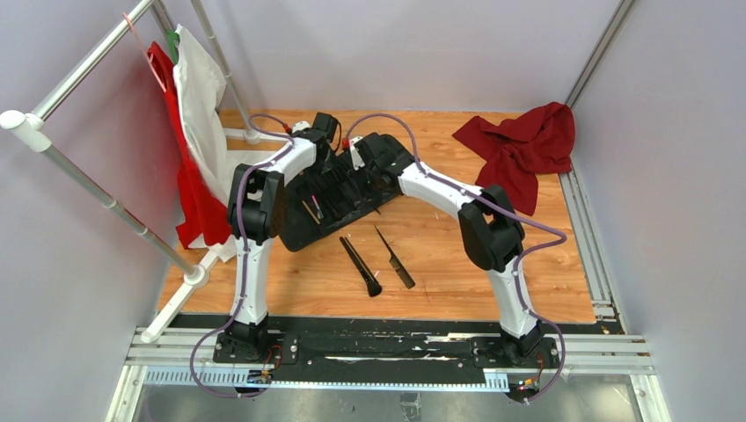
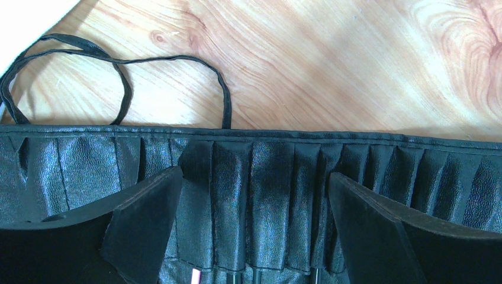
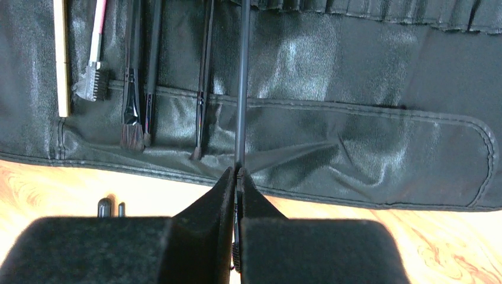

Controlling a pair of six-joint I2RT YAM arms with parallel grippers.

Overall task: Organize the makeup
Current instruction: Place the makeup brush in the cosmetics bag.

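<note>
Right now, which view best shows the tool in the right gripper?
Right wrist: the slim black handle runs from the shut right gripper up across the case. Top external loses it among arm and case; left wrist shows only case pockets.

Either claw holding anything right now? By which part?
Right claw pinches a slim black brush handle at its near end. Left claw open, empty.

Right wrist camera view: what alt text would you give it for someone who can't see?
The right gripper pinches one end of a slim black makeup tool that reaches up across a shiny black roll-up case. Several brushes sit tucked into it at the picture's left, and wooden table shows below.
</note>
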